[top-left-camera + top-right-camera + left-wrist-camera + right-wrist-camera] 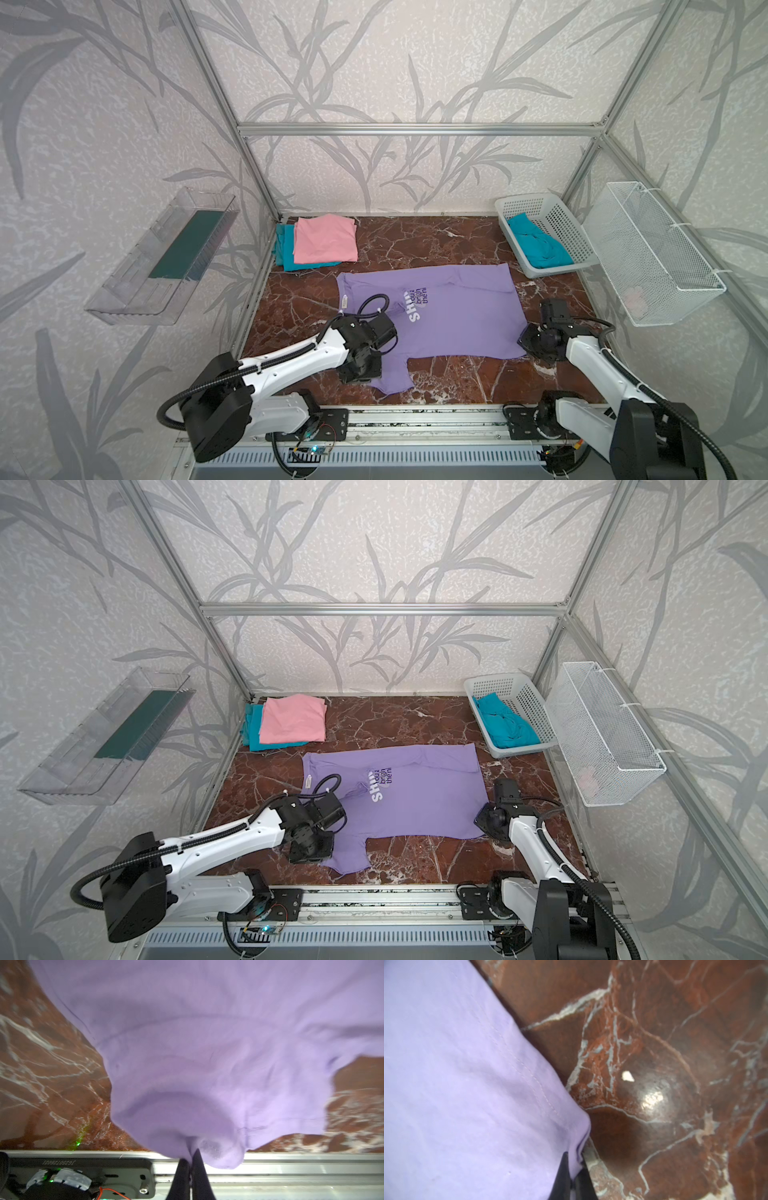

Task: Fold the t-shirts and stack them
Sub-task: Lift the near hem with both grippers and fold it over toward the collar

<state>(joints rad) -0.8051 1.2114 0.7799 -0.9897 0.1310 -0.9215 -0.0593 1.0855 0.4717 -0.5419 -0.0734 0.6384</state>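
Step in hand: first fold of the lavender t-shirt [449,316], spread flat on the table [415,245]. The left hand [192,1155] is clamped on cloth by the near sleeve, and the right hand [576,1159] on the near hem corner. The next move probably calls for an even lift by both, carrying the near edge across.

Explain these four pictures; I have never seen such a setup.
Two robot arms with pincer grippers work over a marble table. Two pictures look down from two overhead cameras; the two close-ups come from cameras on the arms' wrists. A lavender t-shirt lies spread out. The left gripper is shut on its cloth near a sleeve, the right gripper on its hem corner. At the back, a pink t-shirt lies on a folded teal t-shirt; a crumpled teal t-shirt sits in a white basket.
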